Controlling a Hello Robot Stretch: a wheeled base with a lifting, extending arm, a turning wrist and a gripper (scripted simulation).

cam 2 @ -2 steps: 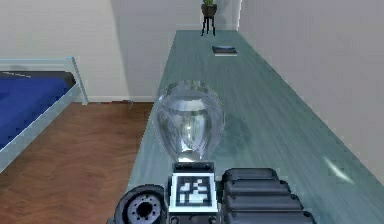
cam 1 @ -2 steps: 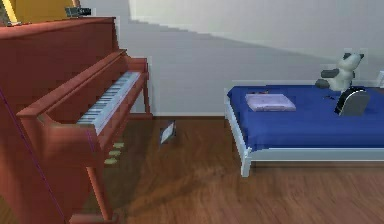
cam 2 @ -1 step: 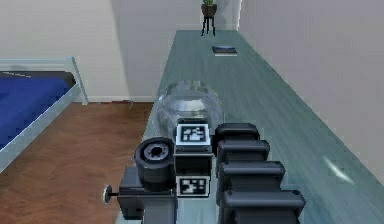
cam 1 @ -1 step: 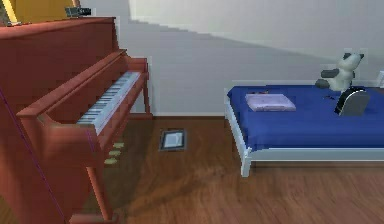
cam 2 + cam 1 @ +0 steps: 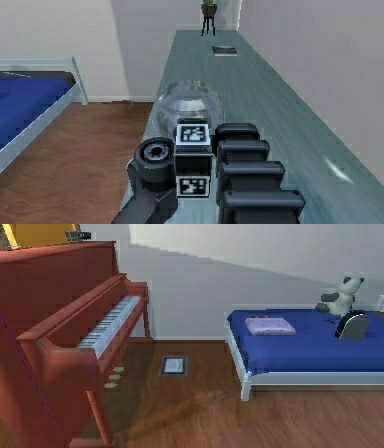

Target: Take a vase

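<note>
- nearby the claw (image 5: pixel 148 188), a clear glass vase (image 5: pixel 190 104) stands on the long tabletop (image 5: pixel 262 100).
- cannot tell whether the claw holds anything.
- ahead: piano (image 5: pixel 80 324), blue bed (image 5: pixel 300 342).

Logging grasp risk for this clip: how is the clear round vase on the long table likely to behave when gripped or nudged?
The vase looks like clear glass, so likely fragile and slippery. Its rounded, squat body offers little flat surface and might roll if tipped. It stands close to the table edge, so a sideways push could drop it.
</note>
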